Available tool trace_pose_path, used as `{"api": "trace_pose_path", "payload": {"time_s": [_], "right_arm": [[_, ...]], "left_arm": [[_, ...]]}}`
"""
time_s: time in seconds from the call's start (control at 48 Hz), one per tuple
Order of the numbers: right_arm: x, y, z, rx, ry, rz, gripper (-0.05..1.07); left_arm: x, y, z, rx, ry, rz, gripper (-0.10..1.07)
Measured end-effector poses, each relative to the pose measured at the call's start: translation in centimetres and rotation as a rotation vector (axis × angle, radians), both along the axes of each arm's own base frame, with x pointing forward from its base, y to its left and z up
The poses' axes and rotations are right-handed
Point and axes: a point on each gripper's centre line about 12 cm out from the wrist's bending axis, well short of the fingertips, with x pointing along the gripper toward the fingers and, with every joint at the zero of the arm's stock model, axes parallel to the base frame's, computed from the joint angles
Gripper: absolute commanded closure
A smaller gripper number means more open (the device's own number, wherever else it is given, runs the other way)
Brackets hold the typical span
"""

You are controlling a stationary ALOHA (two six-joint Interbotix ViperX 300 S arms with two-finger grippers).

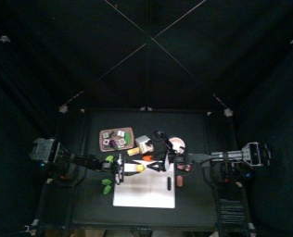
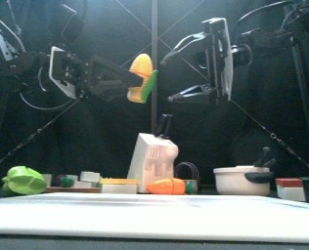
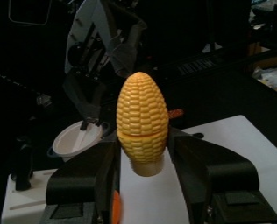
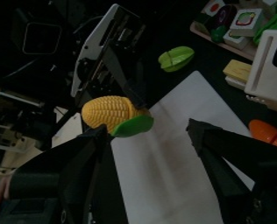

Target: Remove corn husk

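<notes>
I can read no writing anywhere; the small coloured packages (image 4: 237,16) in the right wrist view carry marks too small for me to make out.

My left gripper (image 3: 141,166) is raised high above the table and holds the corn (image 3: 142,115) by its lower end, both jaws pressed on it, the tip pointing away from the wrist. In the front view the corn (image 2: 142,76) hangs in the air between the two arms, with a green piece of husk (image 2: 150,90) on its lower side. My right gripper (image 2: 200,68) is just beside it, not touching, jaws spread fully wide.

The right wrist view shows the husk (image 4: 134,125) clearly as a green leaf under the cob; the left wrist view shows only bare yellow kernels. The top view shows the white mat (image 1: 146,193) under the arms. The front view shows a white bowl (image 2: 243,180) and a green object (image 2: 24,180) on the table.
</notes>
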Motion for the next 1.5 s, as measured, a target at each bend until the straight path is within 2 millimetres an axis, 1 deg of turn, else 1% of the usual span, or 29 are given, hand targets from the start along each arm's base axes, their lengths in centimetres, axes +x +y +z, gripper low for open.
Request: {"api": "trace_pose_path", "payload": {"time_s": [0.146, 0.333, 0.562, 1.042, 1.5], "right_arm": [[0.2, 0.0, 0.2, 0.009, -0.007, -0.004, 0.01], [0.5, 0.0, -0.5, 0.022, 0.01, -0.009, 0.01], [0.9, 0.0, -0.7, 0.023, 0.016, -0.008, 0.01], [1.0, 0.5, -0.8, 0.023, 0.02, 0.006, 0.02], [1.0, 0.8, -1.1, 0.022, 0.047, 0.012, 0.02]], "left_arm": [[0.0, 0.0, 0.0, 0.0, -0.002, 0.002, 0.44], [0.2, 0.2, 0.2, 0.017, -0.006, 0.007, 0.45], [0.4, 0.2, 0.5, 0.051, -0.019, 0.01, 0.44], [0.6, 0.3, 0.7, 0.073, -0.025, 0.018, 0.44], [0.5, 0.9, 0.6, 0.065, -0.022, 0.046, 0.44]]}}
